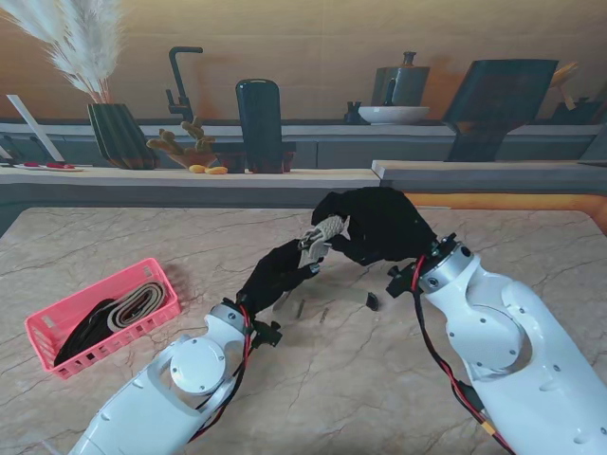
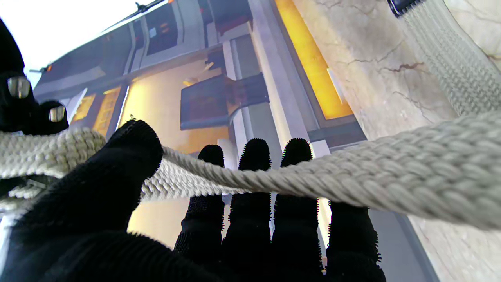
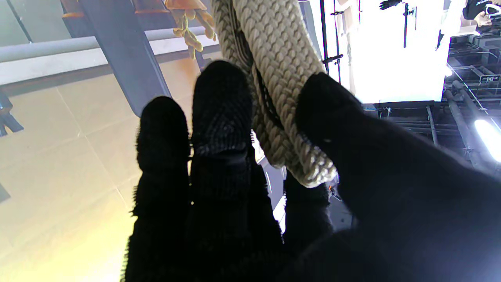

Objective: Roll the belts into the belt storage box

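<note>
A beige braided belt is held up over the middle of the table between my two black-gloved hands. My left hand has the belt lying across its straight fingers with the thumb not closed on it. My right hand pinches a rolled part of the belt between thumb and fingers. The belt's loose tail hangs in the air under the hands and ends in a dark tip. The pink belt storage box sits at my left, holding a black belt and a grey-beige one.
Behind the marble table's far edge runs a counter with a ribbed vase of pampas grass, a dark tall container, a white bowl and a dark board.
</note>
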Controlling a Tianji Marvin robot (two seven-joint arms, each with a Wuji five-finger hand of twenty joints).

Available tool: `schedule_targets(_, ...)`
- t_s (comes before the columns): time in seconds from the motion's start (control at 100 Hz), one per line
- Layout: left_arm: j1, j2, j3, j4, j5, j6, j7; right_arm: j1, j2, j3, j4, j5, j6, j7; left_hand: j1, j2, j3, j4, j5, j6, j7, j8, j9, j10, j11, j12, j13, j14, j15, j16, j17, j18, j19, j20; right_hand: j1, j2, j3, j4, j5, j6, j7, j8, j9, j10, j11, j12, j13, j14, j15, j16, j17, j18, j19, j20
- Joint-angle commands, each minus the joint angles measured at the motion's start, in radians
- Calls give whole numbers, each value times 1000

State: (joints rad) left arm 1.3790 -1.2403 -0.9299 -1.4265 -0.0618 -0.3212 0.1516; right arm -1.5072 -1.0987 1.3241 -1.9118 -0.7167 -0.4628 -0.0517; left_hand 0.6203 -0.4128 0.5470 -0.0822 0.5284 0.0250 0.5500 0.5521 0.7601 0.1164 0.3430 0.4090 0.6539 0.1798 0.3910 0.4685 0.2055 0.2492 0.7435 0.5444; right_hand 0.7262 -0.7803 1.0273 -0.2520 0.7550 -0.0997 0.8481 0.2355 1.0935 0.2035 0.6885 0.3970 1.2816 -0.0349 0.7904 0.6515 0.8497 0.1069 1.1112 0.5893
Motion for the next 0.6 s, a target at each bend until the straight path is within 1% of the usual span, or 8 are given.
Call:
schedule_targets(0.0, 13, -5, -4, -15, -17, -1, -10, -8, -1, 8, -27, -1, -6, -7, -28, 18, -15, 18, 2, -12, -11, -3, 48, -9, 30, 18, 21, 6, 29, 30, -3, 9, 18, 26, 76, 75, 73, 17, 122, -77, 227, 65, 12, -12, 17, 10, 35, -21, 21, -11, -5, -21, 22, 23)
schedule_targets(0.14, 17, -3, -6, -31, -51, -14, -30, -12, -1, 26, -52, 4, -1, 1, -31, 47, -16, 15, 83, 1, 48, 23, 183, 0, 94, 36, 137, 14, 150, 69, 68, -15, 128, 68, 76, 77, 71, 18, 120, -79, 228, 65, 11, -13, 18, 9, 36, -22, 20, -11, -4, -22, 22, 24)
schedule_targets(0.23, 18, -1, -5, -42, -77, -19, -47, -14, -1, 39, -66, 2, -1, 1, -24, 76, -33, 14, 118, 5, 74, 24, 225, 9, 114, 29, 164, 25, 208, 61, 93, -23, 197, 64, 75, 78, 68, 18, 119, -83, 229, 64, 11, -15, 19, 9, 36, -24, 20, -12, -4, -24, 21, 25)
schedule_targets(0.28, 20, 1, -4, -48, -101, -21, -63, -16, -1, 44, -73, 5, 0, 3, 0, 70, -39, -4, 132, 3, 89, 26, 243, 10, 121, 25, 178, 31, 229, 53, 105, -24, 225, 59, 75, 78, 68, 18, 119, -84, 229, 64, 11, -16, 19, 9, 36, -24, 20, -12, -3, -25, 21, 26)
schedule_targets(0.35, 23, 5, -4, -58, -140, -20, -95, -16, -1, 51, -81, 7, 1, 4, 71, 57, -68, -39, 142, -7, 102, 16, 257, 11, 121, 14, 184, 32, 247, 32, 108, -22, 252, 36, 75, 79, 67, 18, 118, -85, 230, 64, 10, -16, 19, 8, 36, -25, 20, -12, -3, -25, 21, 26)
schedule_targets(0.39, 25, 8, -3, -63, -161, -20, -114, -14, -1, 54, -85, 5, 2, 2, 127, 58, -95, -45, 147, -15, 119, 7, 270, 9, 124, 10, 193, 31, 257, 24, 116, -22, 266, 25, 75, 80, 66, 18, 118, -85, 230, 64, 11, -17, 19, 9, 36, -25, 19, -12, -4, -26, 21, 26)
schedule_targets(0.48, 33, 12, -3, -75, -206, -17, -142, -8, -2, 61, -91, 3, 7, 1, 232, 77, -148, -47, 142, -32, 150, -18, 281, 7, 121, 5, 202, 32, 261, 14, 122, -23, 280, 9, 74, 83, 64, 19, 115, -88, 231, 65, 9, -19, 20, 8, 36, -28, 18, -12, -3, -29, 20, 27)
schedule_targets(0.59, 44, 15, -5, -88, -260, -13, -176, 3, -1, 60, -87, 17, 24, 14, 303, 110, -122, -41, 149, -53, 161, -21, 293, 1, 119, 3, 214, 29, 262, 12, 132, -23, 285, 8, 75, 84, 63, 19, 114, -88, 232, 65, 8, -19, 20, 8, 35, -27, 17, -13, -3, -30, 20, 28)
